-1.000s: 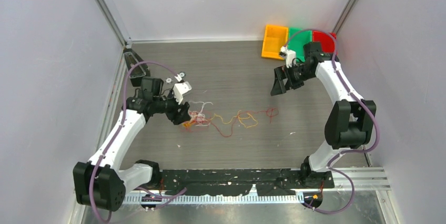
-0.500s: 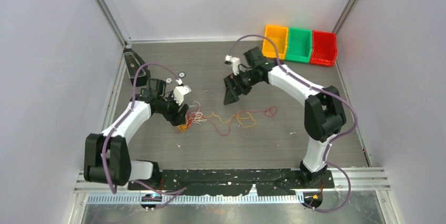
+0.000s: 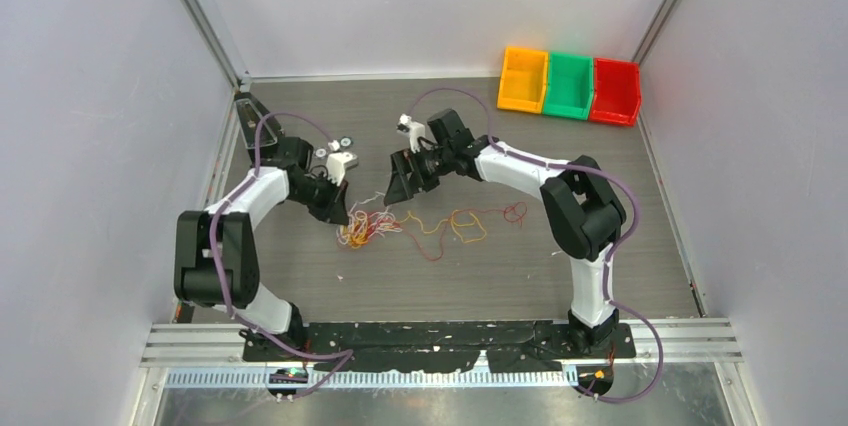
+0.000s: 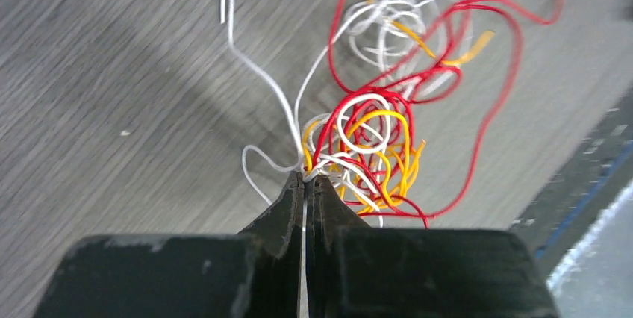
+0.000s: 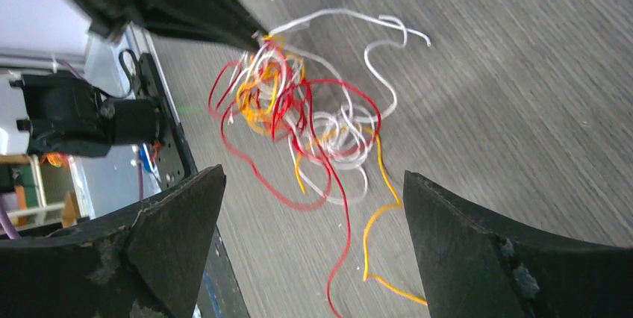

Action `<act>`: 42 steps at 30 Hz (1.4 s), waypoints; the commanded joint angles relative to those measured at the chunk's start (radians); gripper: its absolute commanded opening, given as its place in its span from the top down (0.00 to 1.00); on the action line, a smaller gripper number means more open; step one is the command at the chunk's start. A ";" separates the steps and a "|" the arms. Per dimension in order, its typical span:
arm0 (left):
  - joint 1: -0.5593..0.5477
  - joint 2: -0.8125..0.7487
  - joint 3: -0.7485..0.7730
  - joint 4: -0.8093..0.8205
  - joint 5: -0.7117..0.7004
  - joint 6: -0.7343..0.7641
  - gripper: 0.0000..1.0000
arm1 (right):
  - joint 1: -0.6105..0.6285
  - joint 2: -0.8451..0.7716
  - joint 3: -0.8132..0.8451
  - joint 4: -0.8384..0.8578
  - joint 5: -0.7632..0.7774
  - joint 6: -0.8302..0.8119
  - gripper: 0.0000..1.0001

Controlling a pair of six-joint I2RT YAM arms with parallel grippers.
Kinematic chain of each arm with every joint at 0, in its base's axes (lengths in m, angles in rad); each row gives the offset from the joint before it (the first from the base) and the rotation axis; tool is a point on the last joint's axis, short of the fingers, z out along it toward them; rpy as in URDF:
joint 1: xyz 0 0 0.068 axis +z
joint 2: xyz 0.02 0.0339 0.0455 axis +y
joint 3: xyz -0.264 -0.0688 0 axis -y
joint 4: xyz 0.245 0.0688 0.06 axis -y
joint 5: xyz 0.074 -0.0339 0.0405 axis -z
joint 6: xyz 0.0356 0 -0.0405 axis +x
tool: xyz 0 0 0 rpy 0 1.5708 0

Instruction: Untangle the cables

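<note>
The fingers of my left gripper (image 4: 304, 178) are pinched tight on white strands at the edge of the cables (image 4: 363, 133), a red, white and yellow tangle on the table (image 4: 112, 72). My right gripper (image 5: 312, 176) hangs over it, fingers spread wide.

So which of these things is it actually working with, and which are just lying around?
In the job: the tangled cables; the left jaws, shut on them; the right jaws, open, close by.
Lying about: orange bin, green bin, red bin, far right corner; two small round bits.
</note>
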 commanded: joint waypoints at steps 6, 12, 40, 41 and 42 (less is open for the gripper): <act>0.000 -0.278 -0.100 0.216 0.262 -0.332 1.00 | 0.055 0.018 -0.094 0.362 -0.031 0.120 0.05; 0.001 -0.307 -0.141 0.339 0.283 -0.463 1.00 | 0.085 0.081 -0.114 0.484 -0.065 0.100 0.03; 0.472 -0.552 0.181 -0.047 0.021 -0.164 1.00 | -0.251 -0.252 -0.294 -0.216 0.279 -0.363 0.95; 0.472 -0.547 0.180 -0.066 0.026 -0.141 1.00 | -0.270 -0.266 -0.293 -0.230 0.259 -0.382 0.95; 0.472 -0.544 0.176 -0.086 0.034 -0.120 1.00 | -0.277 -0.296 -0.292 -0.234 0.249 -0.390 0.95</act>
